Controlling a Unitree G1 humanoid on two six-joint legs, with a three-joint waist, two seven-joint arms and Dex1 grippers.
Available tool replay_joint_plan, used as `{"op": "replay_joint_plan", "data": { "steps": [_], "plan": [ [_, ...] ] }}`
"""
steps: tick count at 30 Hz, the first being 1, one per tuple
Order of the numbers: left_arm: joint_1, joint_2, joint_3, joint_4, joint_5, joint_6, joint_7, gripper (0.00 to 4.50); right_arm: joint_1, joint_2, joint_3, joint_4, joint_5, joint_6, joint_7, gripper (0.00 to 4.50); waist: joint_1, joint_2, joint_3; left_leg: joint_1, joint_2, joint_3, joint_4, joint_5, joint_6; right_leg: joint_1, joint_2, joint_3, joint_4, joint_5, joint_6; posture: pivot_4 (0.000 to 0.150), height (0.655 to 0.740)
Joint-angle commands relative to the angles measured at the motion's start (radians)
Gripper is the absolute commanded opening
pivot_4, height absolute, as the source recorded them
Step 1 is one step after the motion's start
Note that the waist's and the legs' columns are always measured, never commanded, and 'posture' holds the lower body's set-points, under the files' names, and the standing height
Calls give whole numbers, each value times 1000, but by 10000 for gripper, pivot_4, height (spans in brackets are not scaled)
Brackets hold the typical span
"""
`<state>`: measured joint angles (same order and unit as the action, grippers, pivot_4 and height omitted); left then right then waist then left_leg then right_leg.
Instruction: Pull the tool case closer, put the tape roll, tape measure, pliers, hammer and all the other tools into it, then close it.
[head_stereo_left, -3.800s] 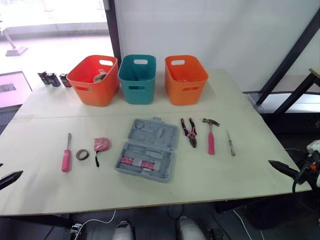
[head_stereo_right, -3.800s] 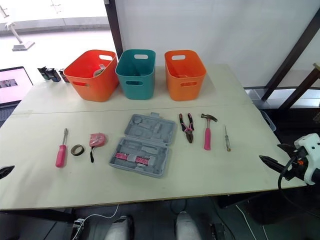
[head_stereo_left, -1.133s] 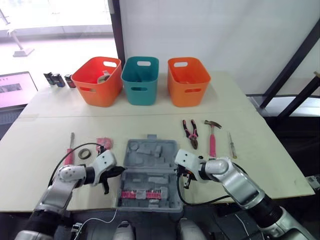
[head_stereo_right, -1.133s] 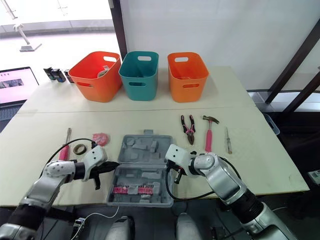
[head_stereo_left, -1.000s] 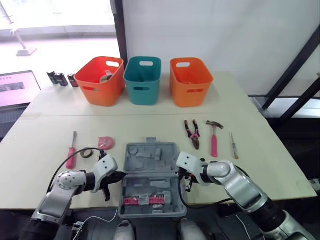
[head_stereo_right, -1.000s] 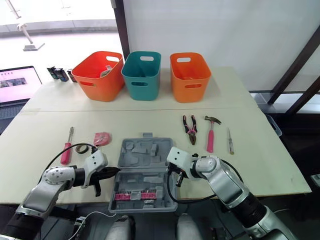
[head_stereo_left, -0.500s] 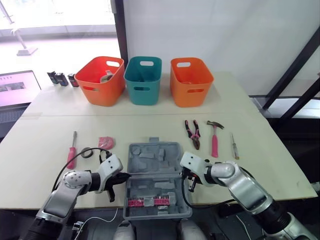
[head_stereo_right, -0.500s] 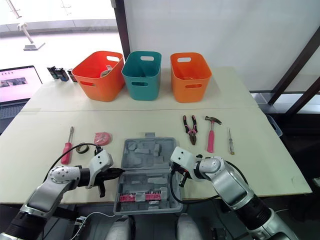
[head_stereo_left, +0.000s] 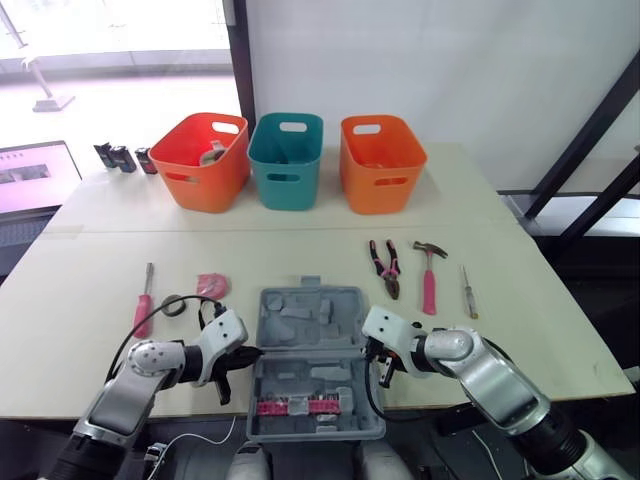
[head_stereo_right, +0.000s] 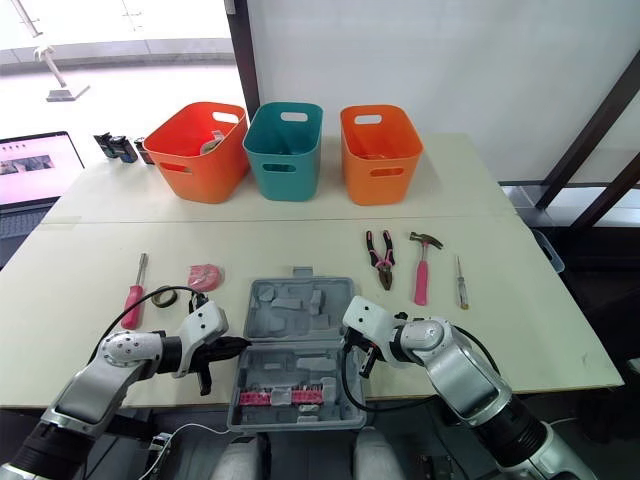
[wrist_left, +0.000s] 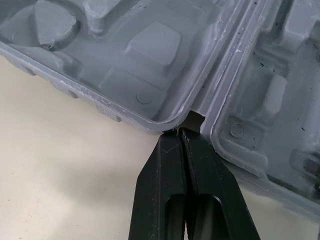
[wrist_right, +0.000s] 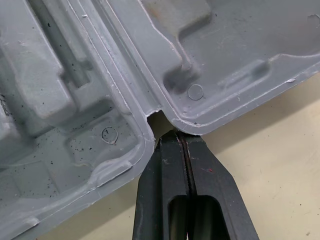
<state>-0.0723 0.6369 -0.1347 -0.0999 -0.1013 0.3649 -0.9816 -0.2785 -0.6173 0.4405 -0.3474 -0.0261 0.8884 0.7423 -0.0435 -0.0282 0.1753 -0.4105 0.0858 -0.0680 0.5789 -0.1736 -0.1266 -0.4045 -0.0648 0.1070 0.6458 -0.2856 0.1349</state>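
The open tool case (head_stereo_left: 315, 360) lies at the counter's (head_stereo_left: 300, 250) near edge, between my arms. My left jaws and right jaws are both pressed closed on nothing, their tips touching the case's hinge notches on either side. Pliers (head_stereo_left: 384, 266), hammer (head_stereo_left: 428, 280) and a slim screwdriver (head_stereo_left: 467, 291) lie beyond on the right. Tape measure (head_stereo_left: 211, 285), tape roll (head_stereo_left: 174, 305) and pink screwdriver (head_stereo_left: 143, 305) lie on the left. Three bins (head_stereo_left: 285, 165) line the far side.
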Motion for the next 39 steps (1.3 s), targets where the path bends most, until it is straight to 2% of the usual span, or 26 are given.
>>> {"op": "replay_joint_plan", "data": {
  "steps": [1,10,17,23,26,29,32,35,39],
  "plan": [
    [23,8,-29,-14,-9,3,-14,745,7,-6,-13,-15,8,-6,-3,0,0,0,0,0,0,0,0,0,0,0,0,0,0,0,0,1500,7400],
    [3,10,-7,35,-17,-2,5,745,19,-24,-47,10,18,-4,-7,0,1,0,0,0,0,0,0,0,0,0,0,0,-1,0,0,1500,7400],
    [-33,60,48,122,-20,-45,8,745,66,-125,-151,58,45,-64,20,0,0,-1,0,0,0,0,0,0,0,-1,0,0,-1,0,0,1500,7400],
    [-17,126,286,230,-163,-81,-13,745,149,-249,-466,152,152,-231,83,0,-3,-3,2,-3,0,0,-1,0,0,-4,0,0,-1,0,-1,1500,7400],
    [14,194,464,318,-244,-111,-52,745,236,-271,-700,181,274,-339,175,0,-2,-3,3,-5,0,0,-2,-1,1,-6,0,0,-1,0,0,1500,7400],
    [69,296,594,410,-234,-135,-39,745,347,-307,-870,235,315,-444,256,0,-2,-4,3,-5,0,1,-2,-2,3,-6,0,0,-1,-2,0,1500,7400],
    [130,384,723,618,-227,-198,-14,745,436,-319,-1046,326,374,-482,316,0,-3,-5,4,-5,0,2,-2,-2,3,-6,-1,0,-4,-2,-1,1500,7400],
    [157,386,816,718,-285,-193,-30,9217,470,-310,-1106,394,388,-498,310,8476,-8,-4,4,-3,0,4,-3,-3,2,-7,-3,0,-11,-1,-1,1500,7400],
    [198,387,836,817,-279,-239,-46,28560,474,-289,-1111,445,402,-521,302,27725,-20,-7,4,-2,0,7,-2,-5,-2,-5,-7,0,-17,2,-7,1500,7400]
  ]
}}
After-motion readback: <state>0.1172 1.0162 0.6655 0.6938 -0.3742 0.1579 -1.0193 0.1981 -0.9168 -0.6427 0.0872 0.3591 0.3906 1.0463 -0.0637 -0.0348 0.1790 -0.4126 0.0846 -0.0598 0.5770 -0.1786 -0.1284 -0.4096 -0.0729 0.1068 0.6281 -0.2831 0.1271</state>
